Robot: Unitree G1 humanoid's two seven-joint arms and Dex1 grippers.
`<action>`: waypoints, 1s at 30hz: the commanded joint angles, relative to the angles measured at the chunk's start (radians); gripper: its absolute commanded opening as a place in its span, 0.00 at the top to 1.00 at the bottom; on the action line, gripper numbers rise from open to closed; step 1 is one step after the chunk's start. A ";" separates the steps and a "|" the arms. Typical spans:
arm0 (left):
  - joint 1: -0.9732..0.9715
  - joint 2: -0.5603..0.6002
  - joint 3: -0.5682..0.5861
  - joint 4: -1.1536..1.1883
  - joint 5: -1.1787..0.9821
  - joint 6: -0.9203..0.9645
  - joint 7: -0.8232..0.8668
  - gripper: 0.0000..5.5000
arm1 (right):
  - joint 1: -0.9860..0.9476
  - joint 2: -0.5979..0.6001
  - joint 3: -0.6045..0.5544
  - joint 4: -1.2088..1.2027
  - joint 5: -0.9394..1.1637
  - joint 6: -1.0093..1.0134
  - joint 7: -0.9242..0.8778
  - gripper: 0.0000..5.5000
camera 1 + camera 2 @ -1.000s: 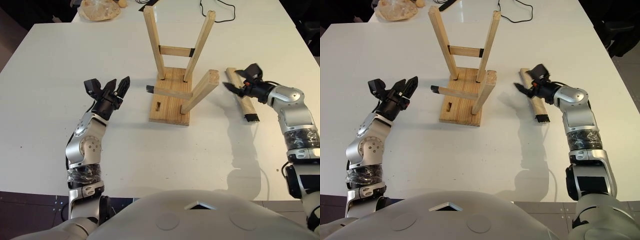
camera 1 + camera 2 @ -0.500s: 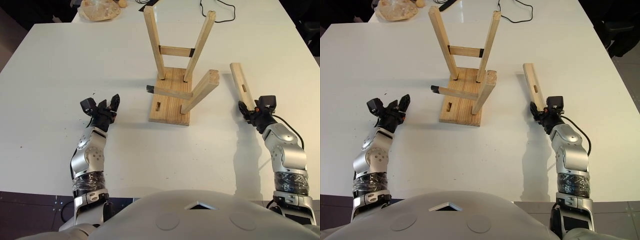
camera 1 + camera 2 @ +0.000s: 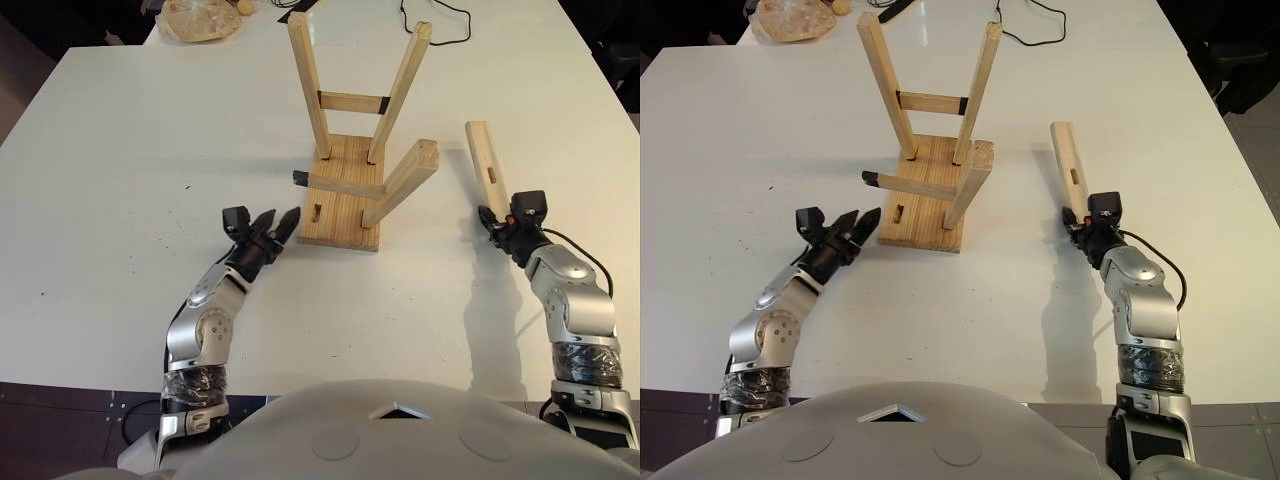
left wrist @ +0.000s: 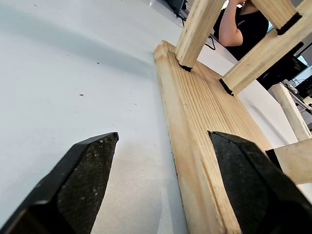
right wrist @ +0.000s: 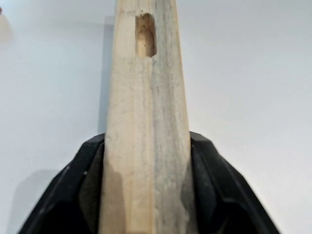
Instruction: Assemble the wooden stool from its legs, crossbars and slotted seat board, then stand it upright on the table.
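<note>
The slotted seat board (image 3: pixel 345 200) lies flat mid-table with two legs (image 3: pixel 305 80) standing up from it, joined by a crossbar (image 3: pixel 350 102). A third leg (image 3: pixel 402 182) leans at the board's right edge, and a second crossbar (image 3: pixel 335 184) sticks out of it. My left gripper (image 3: pixel 272 226) is open, low over the table just off the board's near-left corner; its fingers (image 4: pixel 83 180) frame the board's edge (image 4: pixel 195 146). My right gripper (image 3: pixel 498 222) is shut on the near end of a loose leg (image 3: pixel 487 165) lying right of the stool, mortise slot (image 5: pixel 145 35) facing up.
A clear bag (image 3: pixel 200 18) lies at the table's far left edge. A black cable (image 3: pixel 440 14) runs along the far side. Bare white tabletop (image 3: pixel 130 150) spreads left of the board and in front of it.
My left gripper has swung right, from the open table to the seat board's near-left corner. My right gripper, earlier farther out on the loose leg, now grips its near end; the leg turned straighter.
</note>
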 commanded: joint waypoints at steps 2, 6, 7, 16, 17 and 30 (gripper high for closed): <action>-0.069 0.016 0.219 0.056 -0.056 -0.031 0.146 0.36 | -0.151 0.079 -0.111 0.029 0.108 -0.026 -0.063 0.63; -0.201 0.064 0.459 0.085 -0.265 0.005 0.281 0.36 | -0.348 0.179 -0.282 0.101 0.418 0.100 -0.094 0.63; -0.244 0.088 0.511 0.081 -0.352 0.033 0.310 0.36 | -0.405 0.202 -0.326 0.109 0.555 0.158 -0.080 0.63; -0.524 0.252 0.401 -0.231 -0.843 0.227 0.204 0.26 | -0.442 0.075 -0.261 -0.191 1.241 0.483 0.283 0.63; -0.533 0.258 0.370 -0.259 -0.889 0.254 0.192 0.23 | -0.452 0.049 -0.258 -0.195 1.268 0.501 0.300 0.63; -0.613 0.461 0.132 -0.364 -1.186 0.405 0.079 0.20 | -0.436 -0.247 -0.057 -0.341 1.211 0.577 0.624 0.63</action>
